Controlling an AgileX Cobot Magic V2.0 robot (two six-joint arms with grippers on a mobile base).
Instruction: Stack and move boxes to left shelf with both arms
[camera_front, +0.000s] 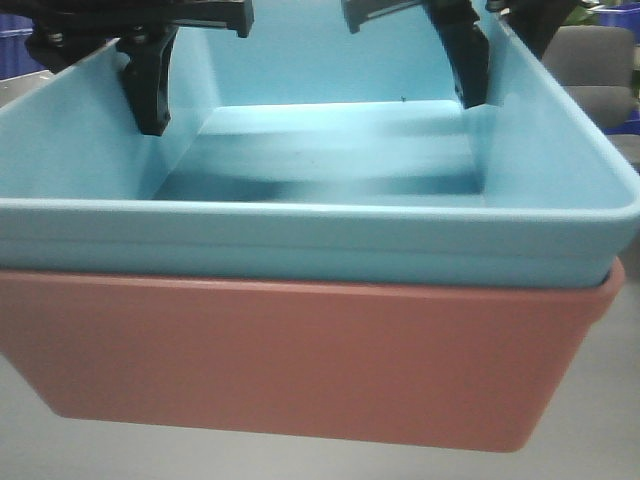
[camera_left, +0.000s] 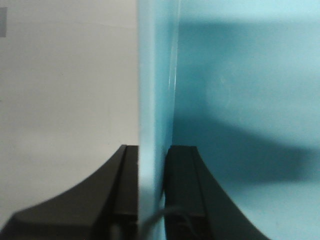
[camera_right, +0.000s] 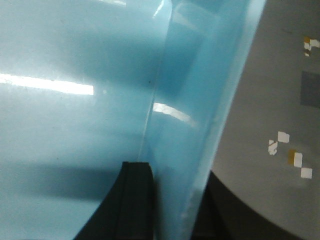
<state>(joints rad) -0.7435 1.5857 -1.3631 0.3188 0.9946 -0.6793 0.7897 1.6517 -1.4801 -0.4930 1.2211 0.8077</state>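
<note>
The light blue box (camera_front: 320, 215) sits nested inside the salmon pink box (camera_front: 300, 370), and the stack fills the front view. My left gripper (camera_front: 105, 60) is shut on the blue box's left wall (camera_left: 155, 75), one black finger (camera_front: 150, 90) inside and one outside. In the left wrist view that gripper (camera_left: 152, 155) pinches the thin wall edge-on. My right gripper (camera_front: 500, 45) is shut on the right wall, with its inner finger (camera_front: 470, 60) inside the box. The right wrist view shows the same grip (camera_right: 175, 195) on the wall (camera_right: 200, 100). The left shelf is out of view.
A pale grey surface (camera_front: 100, 450) shows under the stack. A grey chair (camera_front: 600, 70) stands behind on the right, and dark blue bins (camera_front: 15, 45) show at the far left. The grey floor outside the right wall bears small tape marks (camera_right: 290, 150).
</note>
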